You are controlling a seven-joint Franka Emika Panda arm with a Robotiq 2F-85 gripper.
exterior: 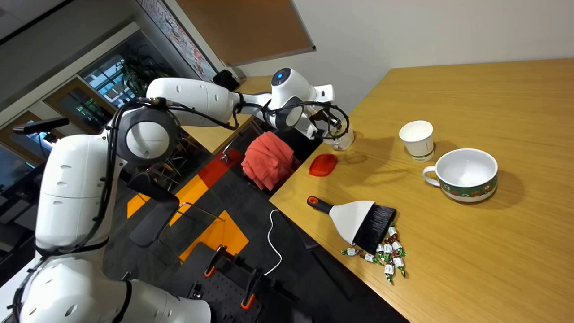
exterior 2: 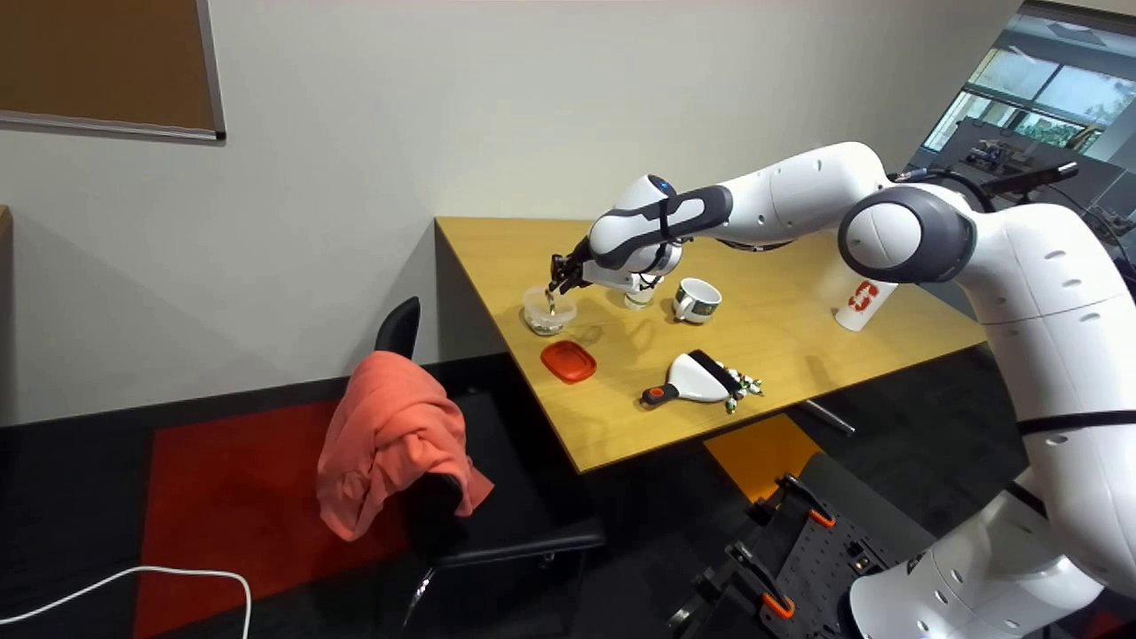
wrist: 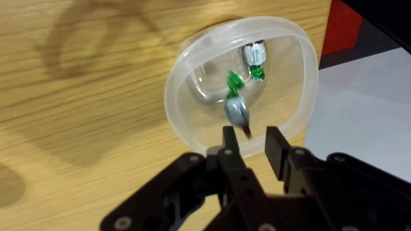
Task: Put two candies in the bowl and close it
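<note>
Hanging on the wall [exterior 2: 355,177] at the far left of an exterior view, a corkboard [exterior 2: 106,62] is showing in part. Below it a cable [exterior 2: 173,570] is lying on the floor [exterior 2: 71,497], and farther right a coral cloth [exterior 2: 390,435] is draping a black chair [exterior 2: 497,453]. Next, near the left edge of the table [exterior 2: 497,244], the clear bowl [exterior 2: 536,312] is standing uncovered, and the gripper [wrist: 251,139] is hovering over it. Its fingers [wrist: 276,144] are standing partly apart: in the wrist view a blurred candy [wrist: 237,110] is showing in mid-air over the bowl, its brown end between the fingertips with a gap on either side, so neither is gripping it. Another candy [wrist: 256,54] is lying inside the bowl. The red lid [exterior 2: 569,362] is lying just beside the bowl, apart from it. Farther right the cup [exterior 2: 637,300] is standing partly behind the arm [exterior 2: 781,204], the brush [exterior 2: 697,382] is lying flat, and the mug [exterior 2: 701,307] is standing beyond it. More candies [exterior: 387,249] are lying beside the bristles [exterior 2: 715,371]. Past them a white cylinder [exterior 2: 852,316] with a red mark is showing below the arm, which is reaching in from the right.
</note>
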